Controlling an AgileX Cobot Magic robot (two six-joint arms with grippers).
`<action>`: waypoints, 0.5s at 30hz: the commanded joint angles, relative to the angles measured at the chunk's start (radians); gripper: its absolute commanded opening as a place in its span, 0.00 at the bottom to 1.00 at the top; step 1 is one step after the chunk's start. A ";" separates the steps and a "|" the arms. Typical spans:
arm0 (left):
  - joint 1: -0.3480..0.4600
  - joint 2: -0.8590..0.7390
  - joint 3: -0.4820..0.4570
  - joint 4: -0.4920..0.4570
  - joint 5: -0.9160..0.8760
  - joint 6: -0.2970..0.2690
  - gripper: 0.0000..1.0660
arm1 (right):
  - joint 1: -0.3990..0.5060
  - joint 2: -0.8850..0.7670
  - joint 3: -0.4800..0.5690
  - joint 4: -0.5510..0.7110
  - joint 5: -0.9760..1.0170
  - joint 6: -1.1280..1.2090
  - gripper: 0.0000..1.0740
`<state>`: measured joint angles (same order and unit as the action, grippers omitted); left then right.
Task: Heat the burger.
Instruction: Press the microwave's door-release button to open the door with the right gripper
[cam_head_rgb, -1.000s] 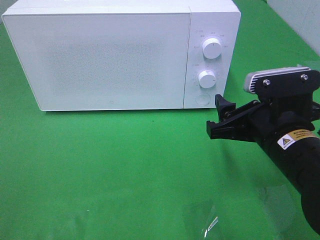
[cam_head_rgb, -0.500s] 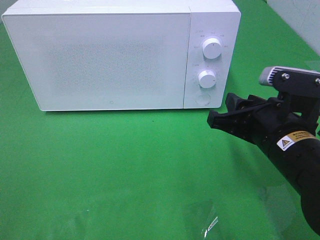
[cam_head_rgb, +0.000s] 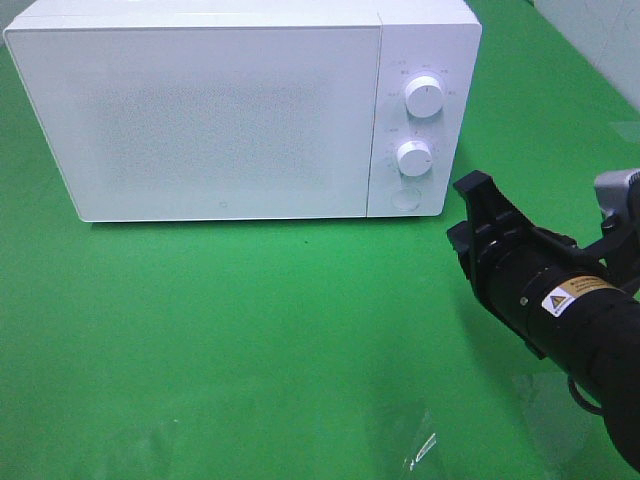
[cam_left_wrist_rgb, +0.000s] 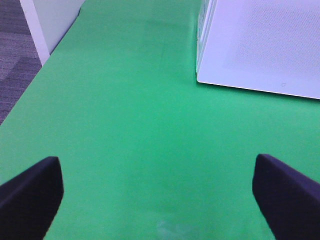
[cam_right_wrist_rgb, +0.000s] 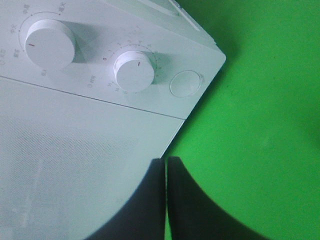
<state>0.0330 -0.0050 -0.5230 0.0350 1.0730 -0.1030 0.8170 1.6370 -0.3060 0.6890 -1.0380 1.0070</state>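
Observation:
The burger is out of view. A white microwave (cam_head_rgb: 220, 110) stands at the back of the green table with its door closed; it also shows in the left wrist view as the microwave (cam_left_wrist_rgb: 260, 45) and in the right wrist view as the microwave (cam_right_wrist_rgb: 75, 150). My right gripper (cam_head_rgb: 478, 192) is shut with nothing in it, just right of the microwave's lower front corner, below the round button (cam_head_rgb: 404, 199). In the right wrist view the right gripper (cam_right_wrist_rgb: 166, 164) shows its fingers pressed together. My left gripper (cam_left_wrist_rgb: 159, 192) is open over bare green cloth.
Two white dials (cam_head_rgb: 425, 97) (cam_head_rgb: 413, 157) sit on the microwave's right panel. A clear plastic scrap (cam_head_rgb: 418, 446) lies near the table's front edge. Beyond the table's left edge are a white panel (cam_left_wrist_rgb: 50, 20) and grey floor (cam_left_wrist_rgb: 15, 55).
My right gripper has closed from wide open to fully shut, rolled over and sunk slightly. The left gripper has stayed as it was.

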 joint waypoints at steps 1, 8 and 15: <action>0.001 -0.017 0.002 -0.002 -0.002 -0.001 0.88 | 0.001 0.001 0.001 -0.020 0.056 0.202 0.00; 0.001 -0.017 0.002 -0.002 -0.002 -0.001 0.88 | 0.001 0.001 0.001 -0.021 0.089 0.339 0.00; 0.001 -0.017 0.002 -0.002 -0.002 -0.001 0.88 | 0.001 0.002 0.001 -0.012 0.108 0.392 0.00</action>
<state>0.0330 -0.0050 -0.5230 0.0350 1.0730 -0.1030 0.8170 1.6380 -0.3060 0.6790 -0.9370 1.3950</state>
